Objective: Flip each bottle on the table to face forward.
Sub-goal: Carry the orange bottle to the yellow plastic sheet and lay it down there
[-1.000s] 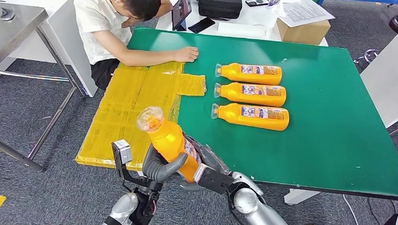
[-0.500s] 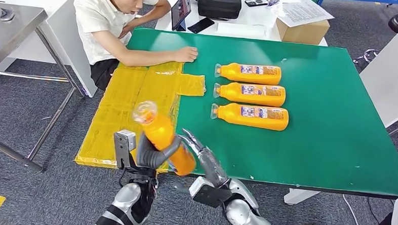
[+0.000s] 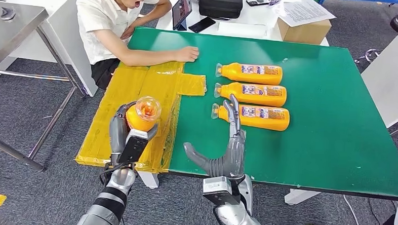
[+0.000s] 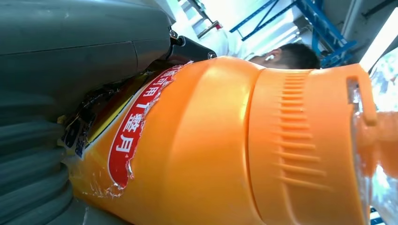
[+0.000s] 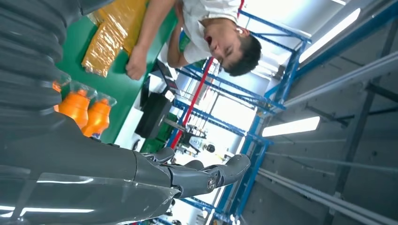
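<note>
left hand [image 3: 126, 134]: orange detergent bottle [image 3: 142, 115] held, fingers wrapped round it
right hand [image 3: 226, 157]: empty, fingers spread wide
bench [image 3: 328, 123]: three bottles [image 3: 252, 94] laid flat

Three orange plastic bottles [image 3: 252, 95] block the green desk [image 3: 328, 128] at frame centre; a person's forearm [image 3: 159, 56] bars upper left; the right side lies open.

The held bottle [image 4: 197, 150] is smooth, glossy orange plastic with a ribbed neck band and a clear cap; its paper label peels raggedly. The table [image 3: 337, 139] top is matt green, beside crinkled shiny yellow tape [image 3: 132, 97]
</note>
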Tool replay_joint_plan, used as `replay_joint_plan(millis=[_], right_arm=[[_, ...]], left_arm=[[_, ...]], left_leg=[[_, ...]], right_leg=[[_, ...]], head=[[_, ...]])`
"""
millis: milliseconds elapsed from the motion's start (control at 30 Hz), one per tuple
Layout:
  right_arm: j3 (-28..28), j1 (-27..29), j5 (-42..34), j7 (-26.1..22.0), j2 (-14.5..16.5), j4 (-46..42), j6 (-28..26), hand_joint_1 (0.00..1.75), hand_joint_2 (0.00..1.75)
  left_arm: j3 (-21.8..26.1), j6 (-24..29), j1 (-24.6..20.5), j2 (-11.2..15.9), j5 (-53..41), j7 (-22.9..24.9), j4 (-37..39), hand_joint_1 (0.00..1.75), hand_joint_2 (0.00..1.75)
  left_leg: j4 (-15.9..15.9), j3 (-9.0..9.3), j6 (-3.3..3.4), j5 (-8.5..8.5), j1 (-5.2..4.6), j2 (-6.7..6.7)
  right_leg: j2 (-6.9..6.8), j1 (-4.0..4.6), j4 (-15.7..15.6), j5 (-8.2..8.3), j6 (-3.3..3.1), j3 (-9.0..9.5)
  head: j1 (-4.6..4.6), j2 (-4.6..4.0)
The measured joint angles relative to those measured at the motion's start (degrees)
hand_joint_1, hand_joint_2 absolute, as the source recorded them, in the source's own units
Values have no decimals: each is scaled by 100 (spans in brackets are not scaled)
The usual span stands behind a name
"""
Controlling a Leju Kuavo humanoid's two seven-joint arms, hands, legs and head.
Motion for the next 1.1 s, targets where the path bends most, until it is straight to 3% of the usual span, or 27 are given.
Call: replay_joint_plan(millis=[200,267,433,533,633,667,700,767,800,833,1100], right_arm=[[-213,132,-14,-3,104,-354,0,0,175],[-239,138,-125,-3,104,-429,-1,0,175],[-251,120,-336,-3,89,-526,-2,0,175],[-251,97,-403,-3,68,-598,-1,0,175],[-251,66,-500,-3,39,-647,5,0,175],[-251,57,-533,-3,29,-653,10,0,175],[-251,50,-566,-3,20,-657,18,0,175],[-247,45,-624,-4,3,-664,46,0,175],[-244,44,-649,-4,-4,-667,61,0,175],[-237,44,-673,-5,-10,-669,78,0,175],[-187,44,-814,-5,-74,-670,150,0,175]], left_arm=[[-31,-60,-12,-16,27,406,50,173,175],[-127,-46,-44,22,-543,711,57,173,175],[-505,-227,-615,318,-3175,2426,708,175,175],[-789,-759,-1098,513,-3680,3180,1406,175,175],[-987,-1366,-1504,631,-3769,3442,1938,170,175],[-1038,-1531,-1614,657,-3786,3491,2074,155,175],[-1087,-1661,-1705,683,-3810,3530,2193,127,175],[-1175,-1856,-1836,721,-3849,3578,2385,46,175],[-1212,-1944,-1879,732,-3847,3574,2457,18,175],[-1237,-2042,-1908,736,-3814,3537,2514,3,175],[-1254,-2715,-1923,748,-3245,2952,2708,0,175]], left_leg=[[0,-1,0,0,1,0],[0,-1,0,0,1,-1],[0,-1,-1,2,1,-1],[0,-1,-3,7,1,1],[0,0,-5,8,1,0],[0,0,-5,8,1,0],[0,1,-5,8,1,1],[0,2,-5,7,1,2],[0,2,-5,7,1,2],[0,3,-5,7,2,2],[0,2,-5,8,2,-2]], right_leg=[[0,0,0,0,0,-1],[-1,0,0,0,0,0],[-1,1,1,5,-5,0],[-1,2,2,13,-15,-1],[-1,2,3,13,-15,2],[-1,2,3,13,-15,3],[0,2,3,13,-15,3],[1,2,2,13,-15,3],[0,2,2,12,-15,3],[0,2,2,12,-16,3],[-2,2,2,12,-16,5]], head=[[-1,0],[1,0],[1,0],[0,0],[1,0],[1,0],[1,0],[0,0],[1,0],[1,0],[1,0]])
